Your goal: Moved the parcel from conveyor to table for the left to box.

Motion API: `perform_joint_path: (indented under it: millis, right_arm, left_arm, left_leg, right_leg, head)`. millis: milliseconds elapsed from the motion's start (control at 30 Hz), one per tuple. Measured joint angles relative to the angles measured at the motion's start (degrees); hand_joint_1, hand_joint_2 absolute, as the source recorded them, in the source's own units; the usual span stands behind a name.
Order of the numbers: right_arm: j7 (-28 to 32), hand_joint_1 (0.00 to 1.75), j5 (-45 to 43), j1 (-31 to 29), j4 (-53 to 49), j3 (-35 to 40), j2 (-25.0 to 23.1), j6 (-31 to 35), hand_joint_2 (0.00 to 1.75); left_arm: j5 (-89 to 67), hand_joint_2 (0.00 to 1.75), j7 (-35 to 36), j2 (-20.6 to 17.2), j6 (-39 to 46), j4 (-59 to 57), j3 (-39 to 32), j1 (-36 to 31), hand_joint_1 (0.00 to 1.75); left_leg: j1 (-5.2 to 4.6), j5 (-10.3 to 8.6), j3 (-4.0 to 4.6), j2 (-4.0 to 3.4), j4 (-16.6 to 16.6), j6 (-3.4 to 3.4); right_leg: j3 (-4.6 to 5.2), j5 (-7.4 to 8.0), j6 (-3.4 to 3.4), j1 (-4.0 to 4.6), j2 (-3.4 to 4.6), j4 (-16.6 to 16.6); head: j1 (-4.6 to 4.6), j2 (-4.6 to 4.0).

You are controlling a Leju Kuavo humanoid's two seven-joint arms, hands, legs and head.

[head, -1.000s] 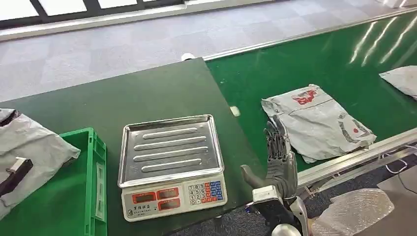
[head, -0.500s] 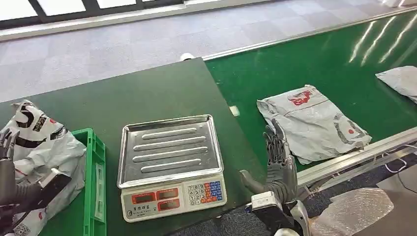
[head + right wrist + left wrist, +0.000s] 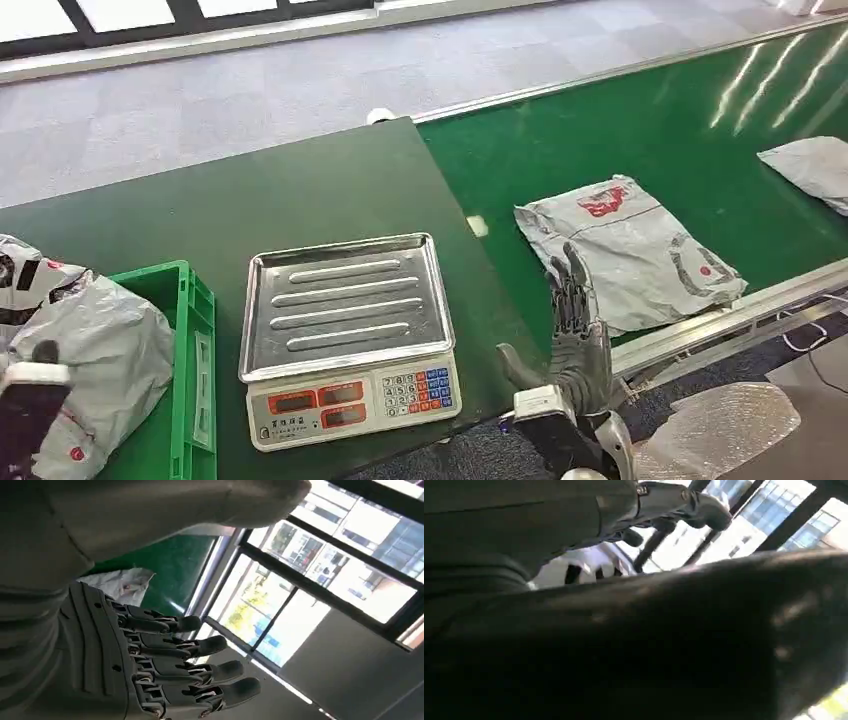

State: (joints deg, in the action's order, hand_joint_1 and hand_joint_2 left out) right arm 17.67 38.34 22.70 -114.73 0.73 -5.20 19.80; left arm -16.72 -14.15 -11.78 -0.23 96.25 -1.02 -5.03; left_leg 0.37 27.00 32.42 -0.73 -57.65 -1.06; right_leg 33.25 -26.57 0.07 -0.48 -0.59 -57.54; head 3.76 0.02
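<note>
The right hand stands upright at the table edge, fingers spread, holding nothing — positioned beside the conveyor to meet the arriving parcel. That grey parcel lies flat on the belt, just beyond the fingertips. The left hand is at the green box, against a second grey bag; whether its fingers grip the bag cannot be told. The scale sits between box and conveyor. Compared with half a second ago, the parcel has travelled slightly toward the table, and the bag sits lower at the box — the right hand has barely shifted.
</note>
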Motion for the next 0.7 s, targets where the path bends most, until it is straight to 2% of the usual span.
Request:
perform_joint_path:
  millis: [100, 133, 200, 333, 367, 467, 533, 633, 700]
  right_arm:
    - [-4.1, 0.0, 10.8, -1.2, 0.5, -3.3, 0.0, -0.6, 1.75]
    - [-5.9, 0.0, 16.2, -1.9, 0.7, -4.7, 0.1, -0.6, 0.0]
    - [-8.7, 0.0, 23.8, -3.7, 1.7, -6.8, 0.8, -0.3, 0.0]
    - [-11.7, 0.0, 29.3, -5.1, 2.8, -9.1, 1.8, 1.1, 0.0]
    - [-12.9, 0.0, 31.6, -5.5, 3.4, -9.7, 3.0, 1.6, 1.75]
    - [-17.2, 0.0, 35.7, -8.4, 8.8, -13.1, 10.8, -1.9, 1.75]
    - [-17.8, 0.0, 40.7, -11.0, 14.8, -16.5, 17.0, -5.8, 1.75]
    - [-18.5, 0.0, 47.3, -14.5, 22.4, -17.4, 23.6, -8.7, 1.75]
    - [-19.4, 0.0, 48.5, -17.4, 27.2, -17.4, 27.0, -10.6, 1.75]
  left_arm:
    - [15.1, 0.0, -6.1, 2.4, -5.2, 3.1, -1.5, 3.7, 0.0]
    - [18.1, 0.0, -7.8, 3.7, -6.7, 4.2, -1.7, 4.9, 0.0]
    - [21.6, 0.0, -10.0, 6.5, -8.4, 6.1, -1.6, 6.9, 0.0]
    - [23.3, 0.0, -11.2, 8.9, -8.3, 7.7, -1.6, 7.9, 0.0]
    - [24.9, 0.0, -11.5, 9.6, -8.9, 8.0, -1.5, 8.1, 0.0]
    - [33.0, 0.0, -11.8, 11.4, -10.5, 8.2, -0.4, 8.4, 0.0]
    - [35.6, 0.0, -11.5, 12.9, -10.5, 7.6, 0.6, 9.0, 0.0]
    - [37.0, 0.0, -11.4, 14.2, -10.5, 6.6, 1.3, 9.0, 0.0]
    - [37.7, 0.0, -11.0, 15.0, -10.5, 6.0, 1.7, 8.9, 0.0]
  left_leg:
    - [-0.03, 0.05, -0.03, -0.06, 0.0, 0.01]
    - [-0.03, 0.07, -0.03, -0.03, 0.0, 0.04]
    - [-0.07, 0.09, -0.01, -0.01, 0.0, 0.08]
    - [-0.07, 0.09, -0.03, 0.03, -0.1, 0.12]
    - [-0.07, 0.09, -0.03, 0.0, -0.1, 0.12]
    - [-0.1, 0.13, -0.09, 0.0, -0.1, 0.24]
    - [-0.15, 0.07, -0.04, 0.02, -0.1, 0.41]
    - [-0.24, 0.07, 0.26, 0.0, -0.1, 0.54]
    - [-0.3, 0.07, 0.26, 0.0, -0.1, 0.6]
  right_leg:
    - [0.03, -0.01, 0.01, -0.02, 0.07, 0.0]
    - [0.02, -0.02, 0.02, -0.03, 0.06, 0.0]
    - [0.0, -0.05, 0.07, -0.05, -0.01, 0.0]
    - [-0.07, -0.04, 0.08, -0.05, -0.11, 0.0]
    - [-0.06, -0.03, 0.08, -0.06, -0.1, 0.0]
    - [-0.14, -0.01, 0.15, -0.15, -0.06, 0.0]
    - [-0.13, 0.11, 0.35, -0.29, -0.08, 0.1]
    - [-0.11, 0.18, 0.44, -0.41, -0.08, 0.1]
    - [-0.08, 0.17, 0.46, -0.46, -0.07, 0.1]
  head:
    - [0.0, 0.0]
    - [0.02, 0.0]
    - [0.02, 0.0]
    - [0.02, 0.0]
    - [0.0, 0.0]
    - [0.0, 0.0]
    - [0.02, -0.02]
    - [0.02, 0.0]
    - [0.02, 0.0]
